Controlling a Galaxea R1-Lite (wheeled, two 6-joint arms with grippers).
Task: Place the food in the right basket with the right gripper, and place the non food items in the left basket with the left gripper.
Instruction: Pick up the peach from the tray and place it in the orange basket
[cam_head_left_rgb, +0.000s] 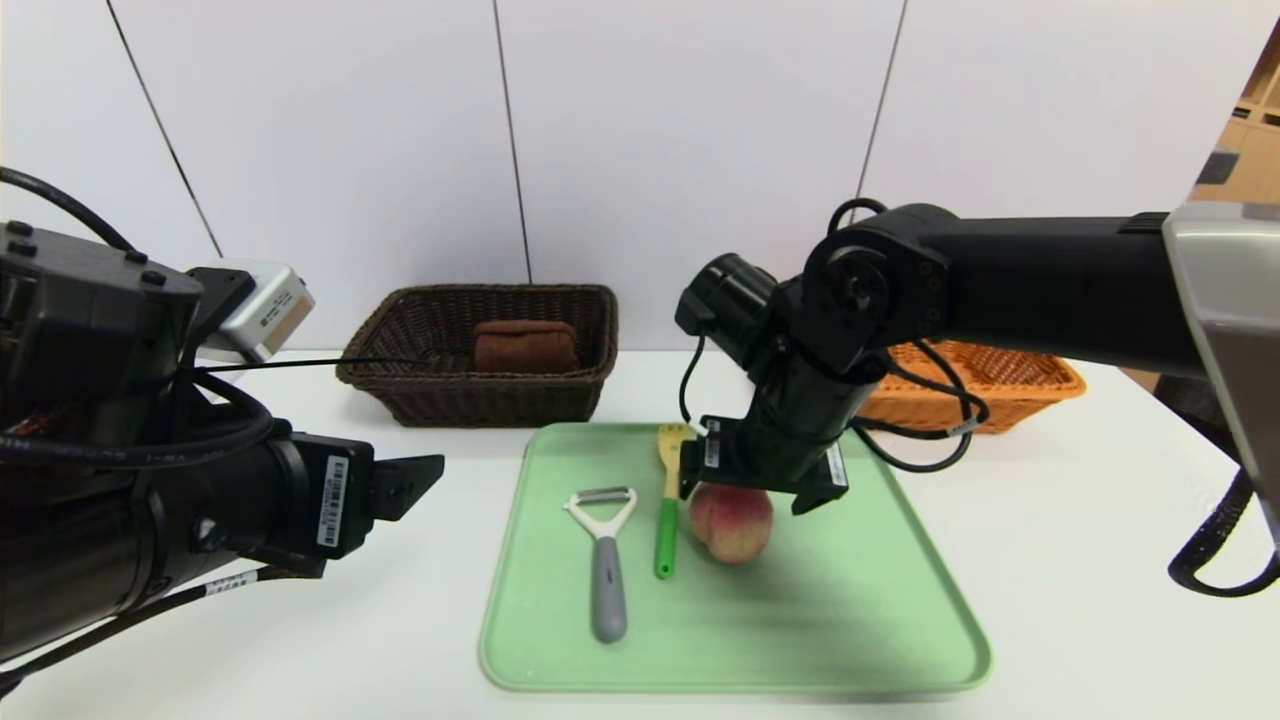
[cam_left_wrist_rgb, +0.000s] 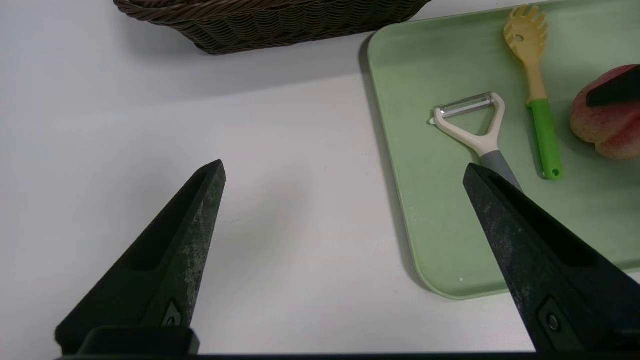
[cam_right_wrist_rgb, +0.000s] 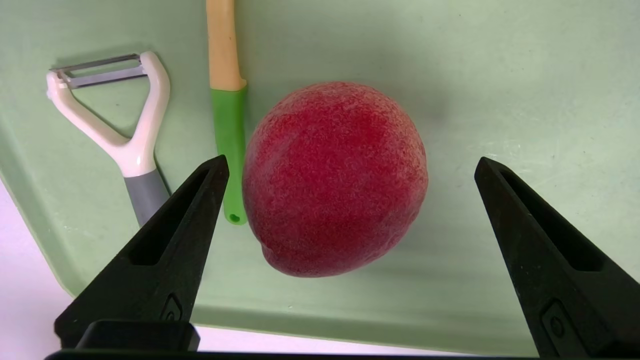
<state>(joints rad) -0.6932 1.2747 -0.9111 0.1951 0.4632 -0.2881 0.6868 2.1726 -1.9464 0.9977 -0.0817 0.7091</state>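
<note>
Right gripper (cam_right_wrist_rgb: 352, 157): hovers over the tray (cam_head_left_rgb: 800, 640), jaws spread wide, one to each side of the peach (cam_head_left_rgb: 735, 535). On the peach's right-hand side, shows a clear gap between fruit and finger; on the other, reaches above the green handle of the fork (cam_head_left_rgb: 667, 510), with contact there impossible to tell.

Peach: rests on the tray, near the middle, just to the right of the fork's handle.

Fork: lies with its yellow head close to the tray's far edge and its handle toward the near edge, between peach and peeler (cam_head_left_rgb: 607, 580).

Peeler: lies between the fork and the tray's left edge, white head toward the far edge, grey handle toward the near edge.

Left gripper (cam_left_wrist_rgb: 344, 162): hangs over the left part of the table (cam_head_left_rgb: 1060, 620), beside the tray's left edge, jaws wide apart.

Dark brown basket (cam_head_left_rgb: 490, 400): stands on the table beyond the tray's far left corner, with the rolled brown towel (cam_head_left_rgb: 525, 347) inside, toward the basket's right end.

Orange basket (cam_head_left_rgb: 1000, 400): stands on the table beyond the tray's far right corner, partly hidden behind the right arm (cam_head_left_rgb: 1050, 285).
</note>
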